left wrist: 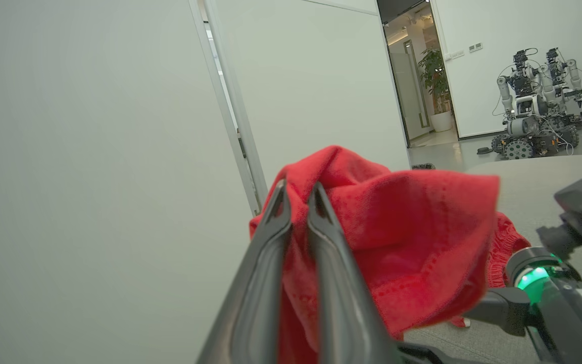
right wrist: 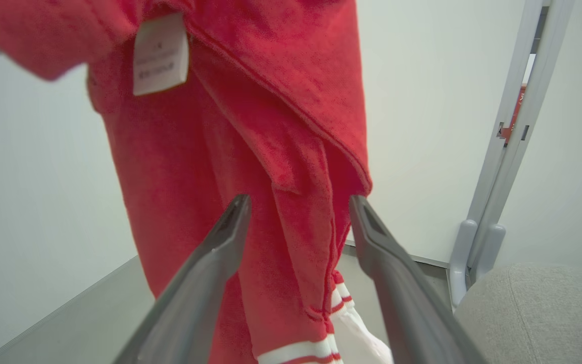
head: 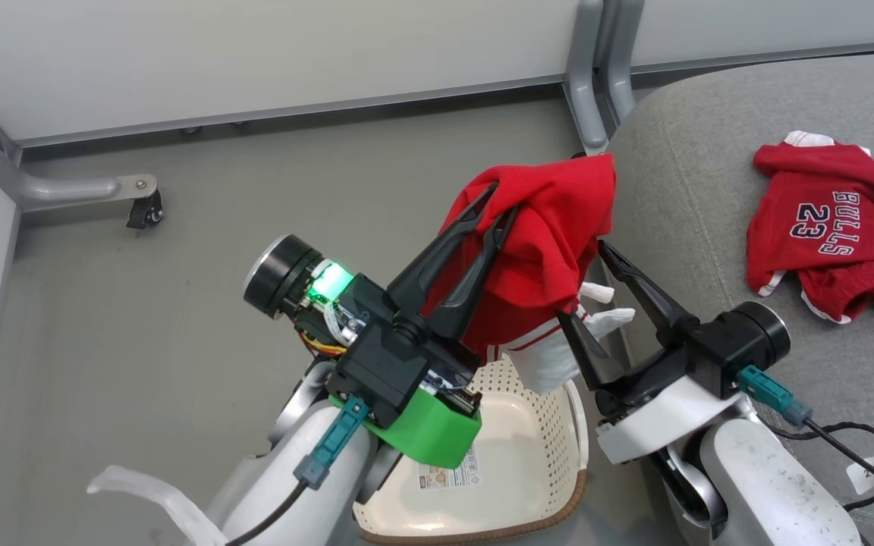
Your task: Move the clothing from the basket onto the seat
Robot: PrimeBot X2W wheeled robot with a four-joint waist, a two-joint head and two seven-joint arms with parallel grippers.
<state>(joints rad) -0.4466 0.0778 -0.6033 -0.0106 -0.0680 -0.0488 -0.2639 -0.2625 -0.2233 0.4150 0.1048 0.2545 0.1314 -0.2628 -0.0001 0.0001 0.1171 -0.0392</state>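
Left gripper [head: 503,203], mid-frame, is clenching the shorts [head: 551,227]; right gripper [head: 583,282] is gaping; next probably needing carrying rightward onto the seat [head: 680,189].

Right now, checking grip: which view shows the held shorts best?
Head view: the shorts hang nearly whole from the shut left pincer. Left wrist view gives bunched cloth at its tips; right wrist view, hanging legs close-up.

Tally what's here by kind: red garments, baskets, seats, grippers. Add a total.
Red garments: 2, the shorts and the jersey
Baskets: 1, the basket
Seats: 1, the seat
Grippers: 2, the left gripper shut on the shorts, the right gripper open
Total: 6
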